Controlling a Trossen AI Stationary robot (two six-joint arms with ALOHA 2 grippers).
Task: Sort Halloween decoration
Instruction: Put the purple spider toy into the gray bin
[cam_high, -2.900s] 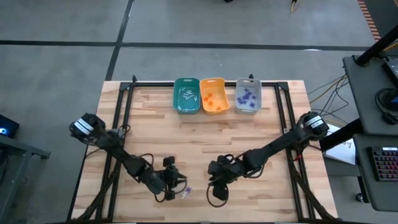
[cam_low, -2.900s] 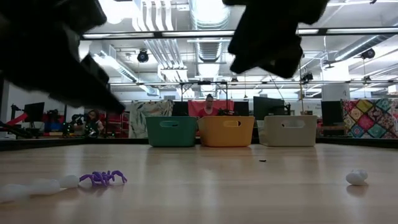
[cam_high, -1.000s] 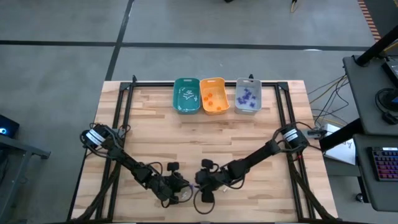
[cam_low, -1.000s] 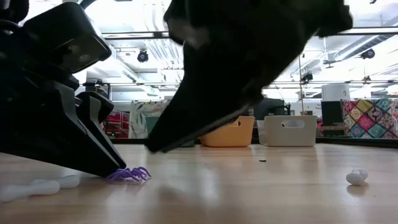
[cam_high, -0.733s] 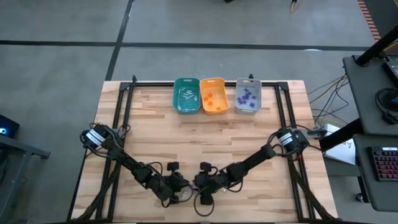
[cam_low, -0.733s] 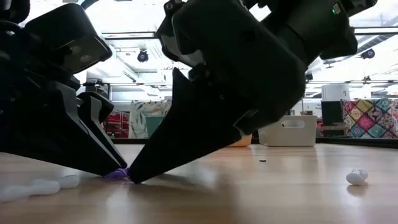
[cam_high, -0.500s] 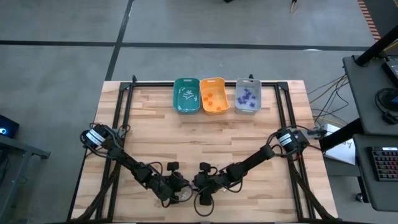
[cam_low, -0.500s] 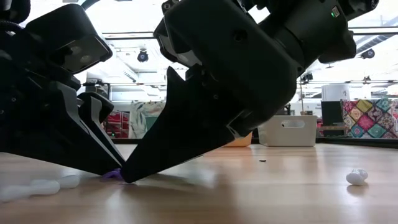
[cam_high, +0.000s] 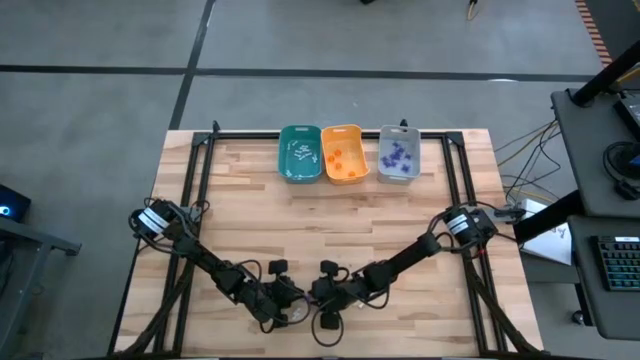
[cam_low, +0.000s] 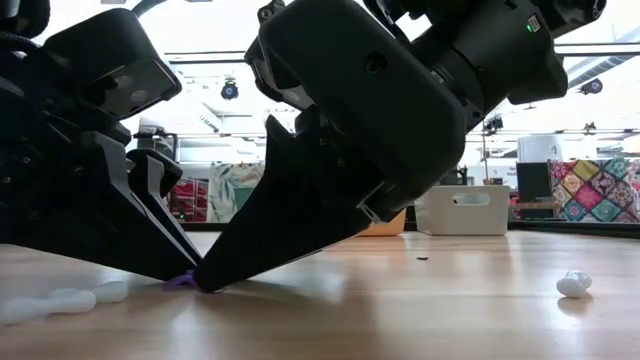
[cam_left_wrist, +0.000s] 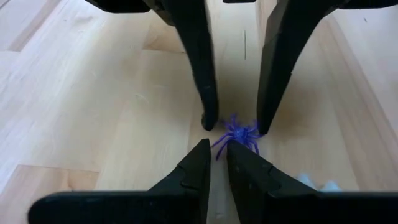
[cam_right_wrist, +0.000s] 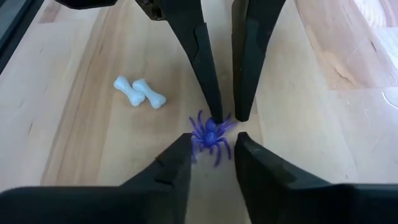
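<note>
A small purple spider (cam_right_wrist: 210, 133) lies on the wooden table near its front edge, between my two grippers, which meet tip to tip. My left gripper (cam_left_wrist: 216, 147) comes from the table's left, slanting down, its fingers nearly together at the spider's legs. My right gripper (cam_right_wrist: 212, 142) comes from the right, also slanting down. It is open, with one fingertip on each side of the spider; whether they touch it I cannot tell. In the low view only a bit of the spider (cam_low: 180, 281) shows between the two dark fingertips. My left gripper has the legs on one side of the spider (cam_left_wrist: 220, 147) between its two fingertips, which keep a narrow gap. The fingers slant down from the table's left. The spider rests on the table, its body just beyond the fingertips.
A white bone trinket (cam_right_wrist: 140, 92) lies close by on the table, past the left gripper. Another white piece (cam_low: 572, 285) lies farther right. The teal bin (cam_high: 299, 153), the orange bin (cam_high: 342, 153) and the grey bin (cam_high: 398, 153) stand in a row at the far edge.
My right gripper has sunk to the table and its tip now stands against the left gripper's tip, over the spider, so most of the spider is hidden in the low view. The spider stays where it was.
</note>
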